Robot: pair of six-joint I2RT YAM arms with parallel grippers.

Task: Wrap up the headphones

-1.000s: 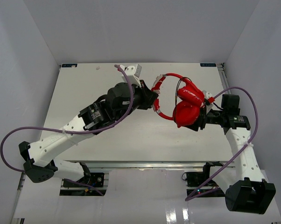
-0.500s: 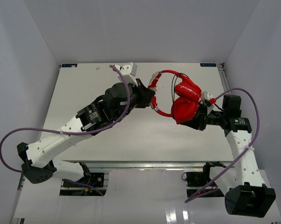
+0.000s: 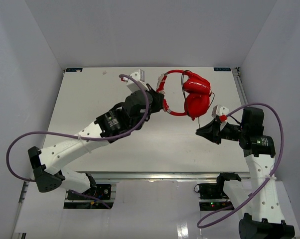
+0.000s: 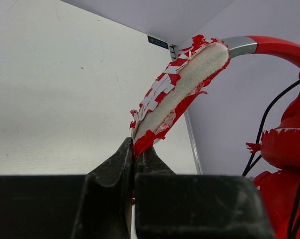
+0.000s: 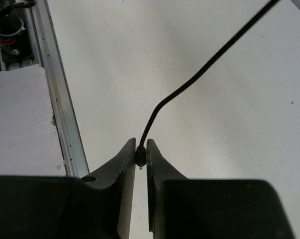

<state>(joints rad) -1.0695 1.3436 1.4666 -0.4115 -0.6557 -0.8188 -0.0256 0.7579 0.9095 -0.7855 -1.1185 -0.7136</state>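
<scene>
Your left gripper (image 4: 135,158) is clamped on the headphones (image 3: 195,94). Its two black fingers are almost together and pinch the middle of the headband (image 3: 171,75), partway along the padding (image 4: 182,84). There the red skin of the padding is flaking off in patches and pale foam shows through. From that pinch the headband rises up and away, passes a short silver piece and curves over to the right as smooth red.

From above, you see the headphones over the far right part of the table (image 3: 90,99), just beyond the left wrist. The headband forms an open ring on the left side, and the two red cups (image 3: 197,97) sit close together on the right side, one nearer the back wall than the other. The cups hang clear of the table.

Your right gripper (image 5: 141,155) is pinched narrow on the thin black cable (image 5: 200,74). Only a slit is left between the fingers, and the cable sits in it near their tips. From the grip the cable climbs, bends and runs off straight toward the upper right of the wrist view. In the overhead view this gripper sits nearer to you than the cups and apart from them, pointing left over the right half of the table, with the cable running down from the cups toward it. An aluminium rail (image 5: 60,99) at the table's edge lies to the left of the right fingers
</scene>
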